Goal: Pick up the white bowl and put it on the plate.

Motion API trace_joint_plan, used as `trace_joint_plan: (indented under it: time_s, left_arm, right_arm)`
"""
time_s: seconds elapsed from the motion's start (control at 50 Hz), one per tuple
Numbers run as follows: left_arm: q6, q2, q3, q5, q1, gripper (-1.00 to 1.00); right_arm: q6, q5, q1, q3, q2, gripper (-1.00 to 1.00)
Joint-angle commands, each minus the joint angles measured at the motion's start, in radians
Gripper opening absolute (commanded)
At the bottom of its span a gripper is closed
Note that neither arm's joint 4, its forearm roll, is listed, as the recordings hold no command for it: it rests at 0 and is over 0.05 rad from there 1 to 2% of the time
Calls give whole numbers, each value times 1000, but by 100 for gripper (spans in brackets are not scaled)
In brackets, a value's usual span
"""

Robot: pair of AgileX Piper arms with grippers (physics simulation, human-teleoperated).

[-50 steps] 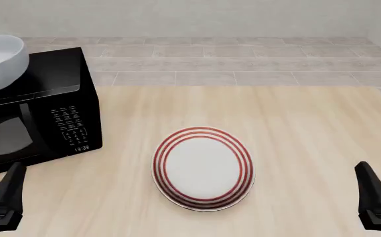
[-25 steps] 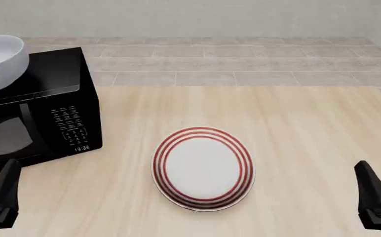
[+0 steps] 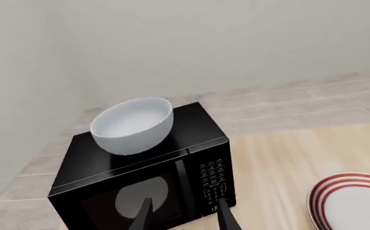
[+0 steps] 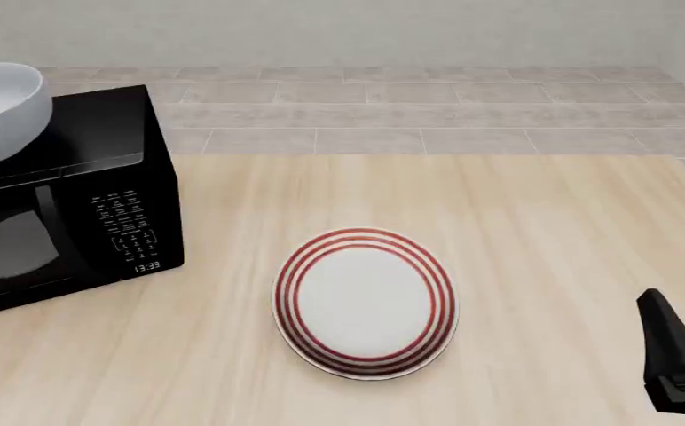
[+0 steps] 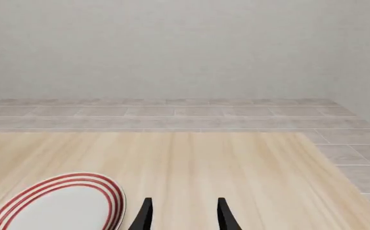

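Nearest the camera, at the front view's lower right corner, the black right gripper (image 4: 678, 373) sits low over the pale wooden table (image 4: 555, 231); its own wrist view shows its two dark fingertips (image 5: 146, 214) apart with bare tabletop between them, so it is spread and holds nothing. Ahead of that gripper and off to its left lies the round flat white plate with three red rings near its rim (image 4: 364, 303), flat on the wood and well apart from the fingers. The left gripper (image 3: 183, 218) is out of the front view; its wrist view shows two dark fingertips parted and empty, pointing toward the boxy black microwave oven (image 4: 65, 204). Beyond those fingertips, on the microwave's flat top, the plain glossy white deep round bowl (image 3: 132, 125) stands upright, mouth up, near the far left of the table from the right gripper. Farther off, grey tiled floor (image 4: 437, 115) runs to a plain pale wall (image 5: 172, 48).
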Motion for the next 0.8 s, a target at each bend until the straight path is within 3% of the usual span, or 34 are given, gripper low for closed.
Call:
trace_joint_plan:
  time_s: [0.02,0.08,0.1,0.12,0.16,0.18,0.2,0.32,0.34,0.38,0.42,0.44,0.46,0.48,0.5,0.52,0.56,0.58,0.6,0.66,0.7,0.72,0.76,0.8]
  left_arm:
    - [113,55,-150,122,34,100]
    - [119,95,-197,156,20,100]
    - [162,172,-221,125,106,100]
    - [180,165,-203,114,100,100]
    - [187,182,-260,141,89,100]
    - [200,162,-196,111,96,100]
    - [195,182,-200,107,111,100]
    - [275,190,-269,179,71,100]
    - [269,242,-351,216,78,100]
    - [285,219,-310,248,31,100]
    - [230,267,-359,252,81,100]
    - [237,286,-371,265,84,100]
    - [299,267,-374,283,74,100]
    - [299,267,-374,284,74,100]
    - [331,323,-455,352,67,100]
    - [349,316,-473,369,65,100]
    - [368,271,-433,361,51,100]
    - [388,311,-503,443,26,100]
    - [410,315,-512,465,24,100]
    - [474,329,-538,488,21,100]
    - [525,299,-478,460,34,100]
    - [546,335,-533,483,34,100]
    - [555,334,-514,485,40,100]
    - [568,384,-584,508,52,100]
  right_arm:
    - [-2,4,-2,1,-4,100]
    - [-2,4,-2,1,-4,100]
    - [-2,4,-2,1,-4,100]
    - [-2,4,-2,1,-4,100]
    - [-2,4,-2,1,-4,100]
    - [-2,4,-2,1,-4,100]
    - [-2,4,-2,1,-4,100]
    - [-2,4,-2,1,-4,100]
    - [-2,4,-2,1,-4,100]
    - [-2,4,-2,1,-4,100]
    - [-2,4,-2,1,-4,100]
    - [-2,4,-2,1,-4,100]
    - [-2,4,-2,1,-4,100]
    - [-2,4,-2,1,-4,100]
    - [-2,4,-2,1,-4,100]
    - [-2,4,-2,1,-4,100]
    - [-2,4,-2,1,-4,100]
    - [-2,4,-2,1,-4,100]
    - [-2,4,-2,1,-4,100]
    - [-2,4,-2,1,-4,100]
    - [-2,4,-2,1,-4,100]
    - [-2,4,-2,1,-4,100]
    - [-2,4,-2,1,-4,100]
    - [-2,4,-2,1,-4,100]
